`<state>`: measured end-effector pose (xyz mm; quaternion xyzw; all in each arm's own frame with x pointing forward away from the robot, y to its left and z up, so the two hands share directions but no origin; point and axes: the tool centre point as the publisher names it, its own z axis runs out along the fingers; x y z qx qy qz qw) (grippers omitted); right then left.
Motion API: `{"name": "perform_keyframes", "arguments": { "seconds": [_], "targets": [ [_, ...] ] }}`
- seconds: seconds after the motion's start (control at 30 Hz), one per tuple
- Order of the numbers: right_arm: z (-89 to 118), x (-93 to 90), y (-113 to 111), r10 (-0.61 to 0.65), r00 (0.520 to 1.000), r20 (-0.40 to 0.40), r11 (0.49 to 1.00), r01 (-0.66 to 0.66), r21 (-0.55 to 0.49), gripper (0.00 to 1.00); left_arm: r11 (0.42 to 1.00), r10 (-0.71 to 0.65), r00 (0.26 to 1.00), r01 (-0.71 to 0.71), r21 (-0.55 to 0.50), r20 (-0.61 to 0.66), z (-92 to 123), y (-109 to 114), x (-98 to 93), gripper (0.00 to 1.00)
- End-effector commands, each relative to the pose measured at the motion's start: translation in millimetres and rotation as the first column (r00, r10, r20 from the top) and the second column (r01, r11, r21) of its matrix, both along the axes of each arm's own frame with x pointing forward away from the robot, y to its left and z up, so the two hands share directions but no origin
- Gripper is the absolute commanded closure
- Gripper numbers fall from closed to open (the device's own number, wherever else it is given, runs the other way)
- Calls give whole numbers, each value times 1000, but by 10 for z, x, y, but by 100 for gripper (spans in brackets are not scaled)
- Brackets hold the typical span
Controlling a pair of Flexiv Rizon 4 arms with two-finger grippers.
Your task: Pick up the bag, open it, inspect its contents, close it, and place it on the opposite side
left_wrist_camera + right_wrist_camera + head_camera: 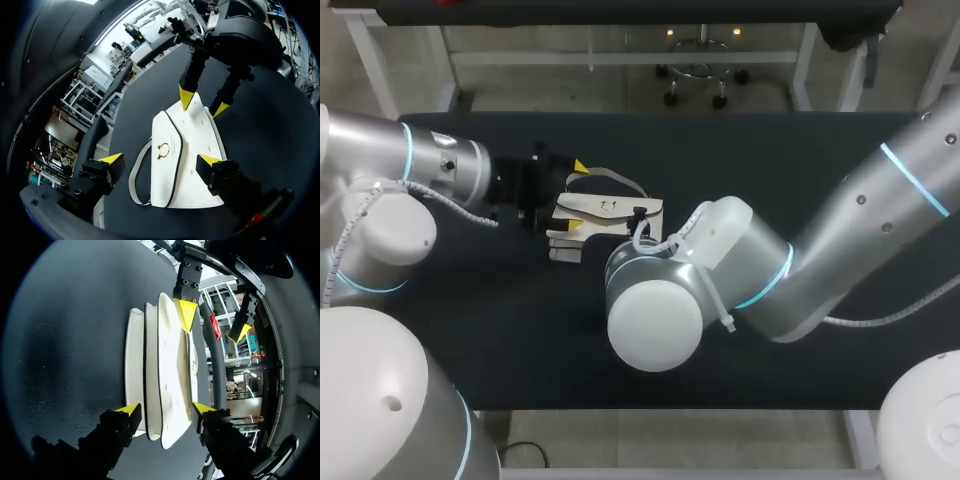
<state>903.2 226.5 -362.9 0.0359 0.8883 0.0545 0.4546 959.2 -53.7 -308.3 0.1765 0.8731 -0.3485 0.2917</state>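
Step in hand, as I judge it: the pick-up. The bag is not yet opened.

White bag (605,212) sits on the dark desk (770,150), about the middle, a little left and far, with one hand at each end.

Left hand (160,159): at the bag's left end, fingers wide apart. One tip is clear of the strap (134,182) and the other is at the bag's edge, so there is no grip.

Right hand (166,408): astride the bag's right end. It is not clamped, only straddling.

Next move, likely: get a firm hold on one end, lift, then have the other hand work the flap (167,135) up at its clasp (162,150).

Bag's look: a small white handbag, tapered, with dark piping along the flap edge, a gold clasp and a pale looped strap lying slack beside it. Edge-on it shows three stacked layers.
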Motion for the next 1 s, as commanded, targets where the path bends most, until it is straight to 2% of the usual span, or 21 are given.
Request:
{"name": "perform_keyframes", "arguments": {
  "seconds": [0.03,0.33,0.67,0.73,0.87,1.0],
  "targets": [
    [146,-45,-54,12,1000,-8,1000,-12,-2,0,1000,16,1000,-16,0,-4,77,46,-82,0],
    [415,-95,-86,55,997,-54,998,-57,-28,0,998,64,993,-62,26,-96,146,141,-100,0],
    [713,-66,-240,106,975,-196,994,-102,28,0,986,153,944,-129,102,-293,239,319,-140,0],
    [777,-51,-282,104,970,-220,995,-101,29,0,975,208,911,-165,148,-355,249,374,-150,0],
    [881,-31,-329,120,957,-265,993,-121,11,0,944,301,860,-208,256,-411,217,411,-163,0],
    [965,2,-341,128,936,-328,989,-144,-26,0,921,354,824,-227,316,-442,204,424,-181,0]
  ]
}}
